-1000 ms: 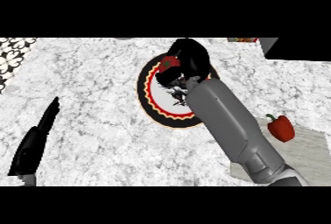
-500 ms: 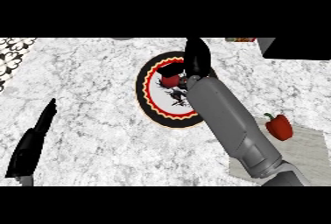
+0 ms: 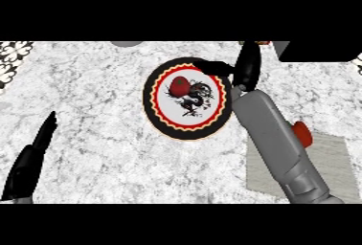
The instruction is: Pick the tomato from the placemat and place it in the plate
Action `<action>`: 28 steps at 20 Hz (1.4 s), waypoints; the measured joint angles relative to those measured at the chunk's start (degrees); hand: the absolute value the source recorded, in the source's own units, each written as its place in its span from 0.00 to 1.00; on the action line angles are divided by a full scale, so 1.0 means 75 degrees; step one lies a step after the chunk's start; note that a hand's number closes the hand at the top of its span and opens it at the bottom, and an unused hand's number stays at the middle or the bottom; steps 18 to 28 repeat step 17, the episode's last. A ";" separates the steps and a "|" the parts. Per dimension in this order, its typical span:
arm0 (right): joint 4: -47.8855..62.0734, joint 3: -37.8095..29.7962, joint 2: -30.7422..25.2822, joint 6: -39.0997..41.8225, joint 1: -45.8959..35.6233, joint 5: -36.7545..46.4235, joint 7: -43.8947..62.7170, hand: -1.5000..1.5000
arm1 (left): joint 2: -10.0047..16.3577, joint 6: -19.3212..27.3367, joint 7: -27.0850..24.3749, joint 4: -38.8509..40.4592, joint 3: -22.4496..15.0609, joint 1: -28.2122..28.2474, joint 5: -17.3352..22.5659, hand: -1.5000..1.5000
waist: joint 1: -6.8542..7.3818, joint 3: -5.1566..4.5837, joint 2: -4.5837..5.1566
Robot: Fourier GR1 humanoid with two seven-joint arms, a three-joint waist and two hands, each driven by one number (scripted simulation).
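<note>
One tomato (image 3: pixel 179 86) on plate (image 3: pixel 185 132) (looks placed). Right hand (image 3: pixel 246 71) beside rim, fingers straight, empty. Next: withdraw without nudging plate. Left hand (image 3: pixel 29 160) open, lower-left.

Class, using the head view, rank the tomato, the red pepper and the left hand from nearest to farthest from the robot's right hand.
From the right hand:
1. tomato, on the plate, just to its left.
2. red pepper, lower right.
3. left hand, far lower left.

Red pepper (image 3: pixel 304 134) at right, grey-veined marble counter (image 3: pixel 99 110)
</note>
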 measured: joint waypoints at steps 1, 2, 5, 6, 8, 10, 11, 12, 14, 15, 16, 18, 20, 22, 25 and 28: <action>-0.0351 -0.0137 -0.0136 0.0116 0.0251 -0.0216 -0.0184 0.00 | 0.0027 -0.0024 -0.0040 0.0045 0.0044 0.0014 0.0025 0.50 | -0.0036 0.0000 -0.0007; -0.0722 -0.0213 -0.0230 0.0216 0.0586 -0.0390 -0.0404 0.00 | -0.0003 -0.0028 -0.0040 -0.0004 0.0039 0.0085 0.0036 0.50 | -0.0054 0.0000 -0.0015; -0.1756 -0.0417 -0.0563 0.0636 0.1585 -0.0864 -0.0988 0.00 | -0.0013 -0.0032 -0.0110 0.0001 0.0082 0.0130 0.0039 0.50 | -0.0076 -0.0001 -0.0018; -0.1984 -0.0521 -0.0667 0.0787 0.1855 -0.1032 -0.1242 0.00 | 0.0060 -0.0108 -0.0180 0.0045 0.0148 0.0132 0.0083 0.50 | -0.0065 -0.0001 -0.0014; -0.2482 -0.0737 -0.0968 0.1211 0.2441 -0.1391 -0.1700 0.00 | 0.0074 -0.0147 -0.0215 0.0026 0.0182 0.0204 0.0096 0.50 | -0.0059 -0.0001 -0.0010; -0.2851 -0.0913 -0.1205 0.1548 0.2926 -0.1622 -0.2032 0.00 | 0.0044 -0.0158 -0.0182 -0.0019 0.0167 0.0200 0.0067 0.50 | -0.0041 -0.0003 -0.0007; -0.2862 -0.1025 -0.1338 0.1742 0.3052 -0.1717 -0.2201 0.00 | 0.0020 -0.0160 -0.0122 -0.0037 0.0155 0.0141 0.0053 0.50 | -0.0027 -0.0003 -0.0002; -0.2994 -0.1143 -0.1498 0.1955 0.3265 -0.1845 -0.2350 0.00 | 0.0011 -0.0167 -0.0133 -0.0019 0.0146 0.0151 0.0026 0.50 | -0.0024 -0.0003 0.0000; -0.3364 -0.1251 -0.1674 0.2238 0.3636 -0.1950 -0.2396 0.00 | -0.0022 -0.0179 0.0002 -0.0088 0.0138 0.0084 -0.0012 0.50 | -0.0015 -0.0003 0.0002; -0.3335 -0.1374 -0.1729 0.2385 0.3773 -0.2051 -0.2581 0.00 | -0.0014 -0.0210 0.0069 -0.0154 0.0170 0.0058 0.0007 0.50 | -0.0004 -0.0006 0.0002; -0.3407 -0.1454 -0.1758 0.2482 0.3894 -0.2078 -0.2638 0.00 | -0.0014 -0.0246 0.0062 -0.0157 0.0209 0.0063 0.0006 0.50 | 0.0004 -0.0004 0.0005; -0.3501 -0.1575 -0.1861 0.2665 0.4118 -0.2204 -0.2743 0.00 | -0.0026 -0.0257 0.0050 -0.0162 0.0219 0.0078 0.0003 0.50 | 0.0004 -0.0006 0.0005; -0.3501 -0.1575 -0.1861 0.2665 0.4118 -0.2204 -0.2743 0.00 | -0.0026 -0.0257 0.0050 -0.0162 0.0219 0.0078 0.0003 0.50 | 0.0004 -0.0006 0.0005; -0.3501 -0.1575 -0.1861 0.2665 0.4118 -0.2204 -0.2743 0.00 | -0.0026 -0.0257 0.0050 -0.0162 0.0219 0.0078 0.0003 0.50 | 0.0004 -0.0006 0.0005; -0.3501 -0.1575 -0.1861 0.2665 0.4118 -0.2204 -0.2743 0.00 | -0.0026 -0.0257 0.0050 -0.0162 0.0219 0.0078 0.0003 0.50 | 0.0004 -0.0006 0.0005; -0.3501 -0.1575 -0.1861 0.2665 0.4118 -0.2204 -0.2743 0.00 | -0.0026 -0.0257 0.0050 -0.0162 0.0219 0.0078 0.0003 0.50 | 0.0004 -0.0006 0.0005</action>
